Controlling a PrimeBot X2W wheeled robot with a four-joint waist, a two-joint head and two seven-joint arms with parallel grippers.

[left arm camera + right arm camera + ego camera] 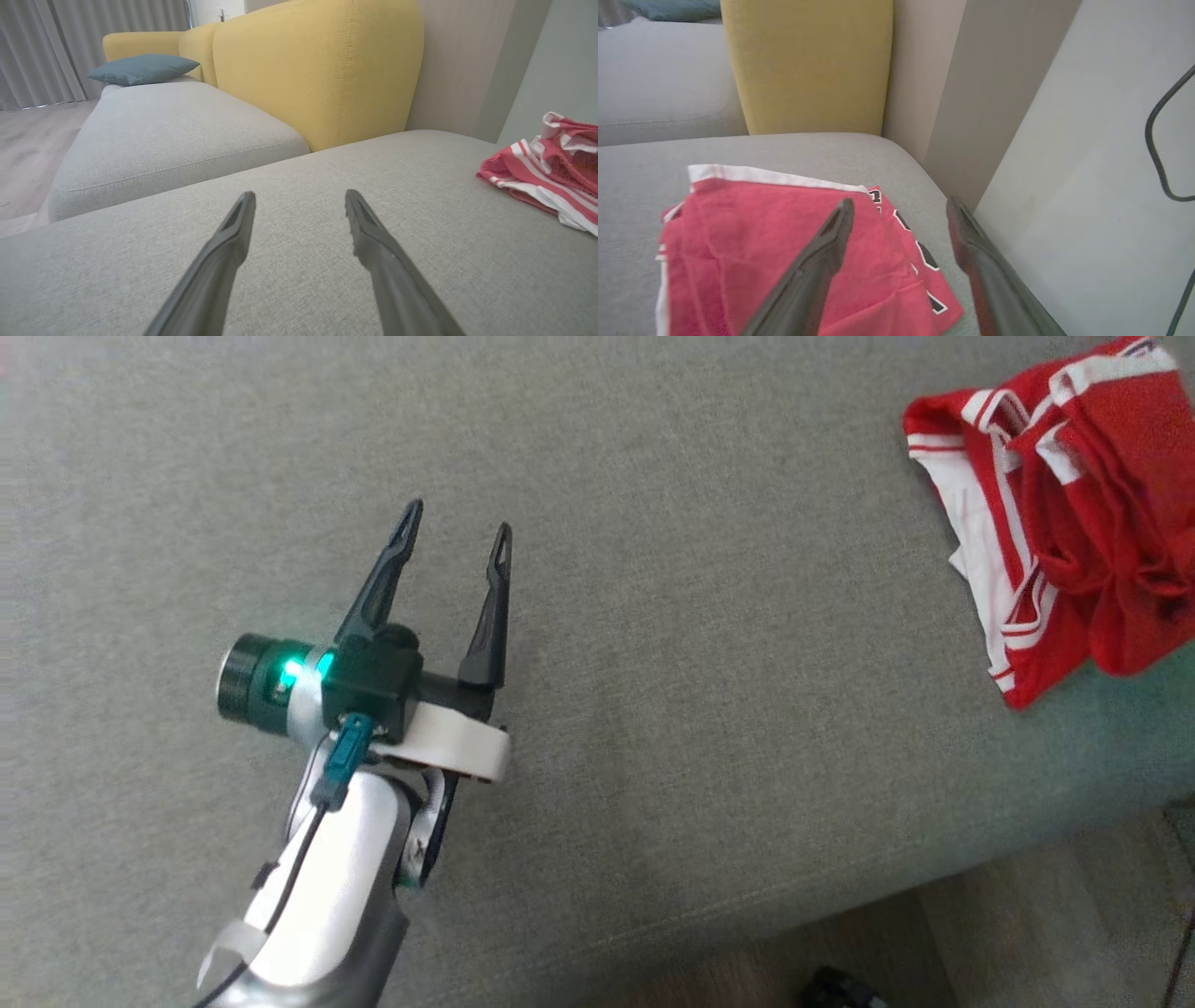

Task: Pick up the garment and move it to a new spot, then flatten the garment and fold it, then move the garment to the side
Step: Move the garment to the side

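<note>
The garment [1064, 523], red with white trim, lies loosely folded at the right end of the grey sofa seat [700, 709], close to the wall [1064, 140], apparently set aside there. The right pincer [900, 205] hovers just above it, fingers wide, gripping nothing (the cloth rests on the seat alone). The left pincer [457, 521], equally wide and empty, waits over bare seat, well apart.

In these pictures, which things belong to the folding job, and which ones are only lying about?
For the job: red and white garment, grey seat under it, left hand and right hand, both open.
Only lying about: blue cushion, yellow backrest, black cable, curtain.
</note>
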